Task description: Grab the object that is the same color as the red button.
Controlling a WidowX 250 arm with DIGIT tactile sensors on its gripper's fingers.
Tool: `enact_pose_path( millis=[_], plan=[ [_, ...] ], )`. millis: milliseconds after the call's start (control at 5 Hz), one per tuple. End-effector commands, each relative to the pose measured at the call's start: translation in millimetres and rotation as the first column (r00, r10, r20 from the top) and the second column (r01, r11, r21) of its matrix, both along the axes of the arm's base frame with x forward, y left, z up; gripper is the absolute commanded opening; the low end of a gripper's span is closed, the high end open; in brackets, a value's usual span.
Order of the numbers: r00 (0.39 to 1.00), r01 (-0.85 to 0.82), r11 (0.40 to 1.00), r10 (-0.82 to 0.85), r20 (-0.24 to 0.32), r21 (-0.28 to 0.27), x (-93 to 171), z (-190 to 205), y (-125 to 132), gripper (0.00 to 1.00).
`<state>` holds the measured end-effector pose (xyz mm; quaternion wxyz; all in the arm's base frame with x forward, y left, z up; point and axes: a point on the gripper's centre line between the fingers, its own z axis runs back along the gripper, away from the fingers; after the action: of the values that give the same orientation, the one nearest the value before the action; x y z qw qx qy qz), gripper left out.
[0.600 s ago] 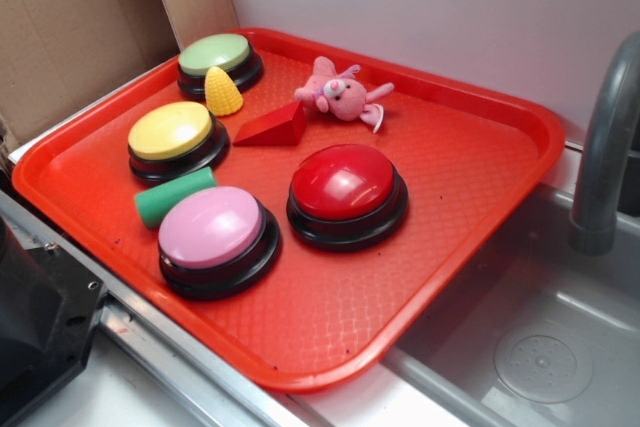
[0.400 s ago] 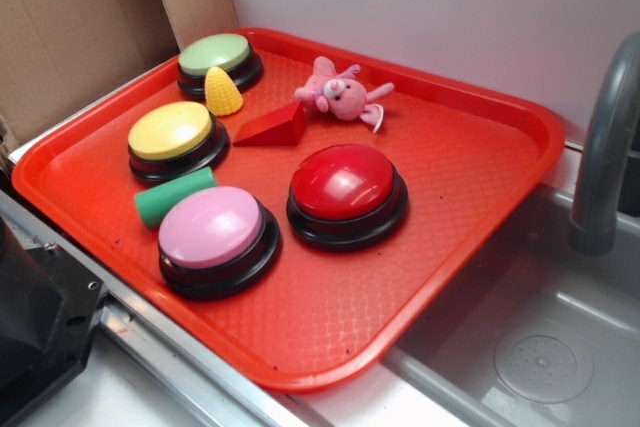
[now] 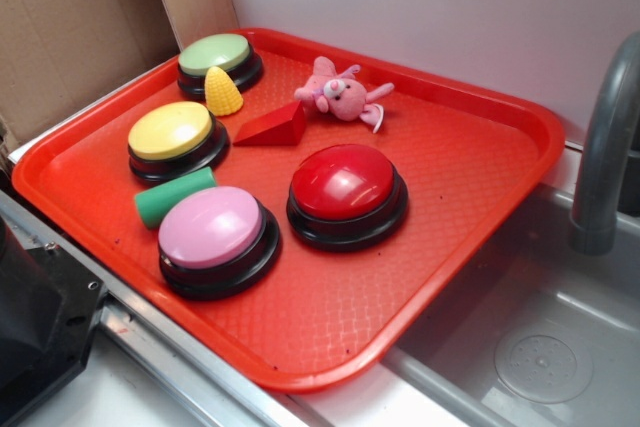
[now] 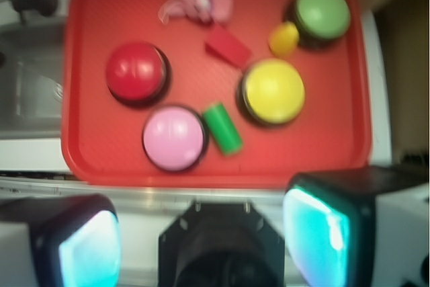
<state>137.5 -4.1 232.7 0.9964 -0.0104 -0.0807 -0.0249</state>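
Note:
The object, a small red wedge point(image 3: 272, 125), lies on the red tray point(image 3: 480, 177) between the yellow button and the pink plush; the wrist view shows this wedge point(image 4: 228, 46) too. The red button point(image 3: 347, 187), a glossy dome on a black base, sits mid-tray and appears at the left of the wrist view point(image 4: 136, 72). My gripper point(image 4: 205, 240) hangs high above the tray's near edge, well short of the wedge. It is open, its cyan pads point(image 4: 322, 233) wide apart with nothing between them. The exterior view does not show the fingers.
Around the wedge on the tray are a pink button point(image 3: 212, 232), a yellow button point(image 3: 172, 135), a green button point(image 3: 216, 57), a yellow corn cone point(image 3: 222, 91), a green cylinder point(image 3: 172, 197) and a pink plush point(image 3: 340, 92). A sink point(image 3: 540, 347) and faucet point(image 3: 605, 147) lie to the right, cardboard point(image 3: 70, 27) behind.
Nothing on the tray has moved. A small dark shape has come into the exterior view's top left corner.

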Motion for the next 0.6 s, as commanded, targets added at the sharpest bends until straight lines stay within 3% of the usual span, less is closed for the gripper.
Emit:
enact_pose_path(
  millis=[0, 400],
  plan=[
    [0.95, 0.267, 0.962, -0.272, 0.154, 0.055, 63.0, -43.5, 15.4, 1.0],
    [0.834, 0.476, 0.864, -0.503, 0.226, 0.166, 117.7, -101.1, 11.0, 1.0]
  ],
)
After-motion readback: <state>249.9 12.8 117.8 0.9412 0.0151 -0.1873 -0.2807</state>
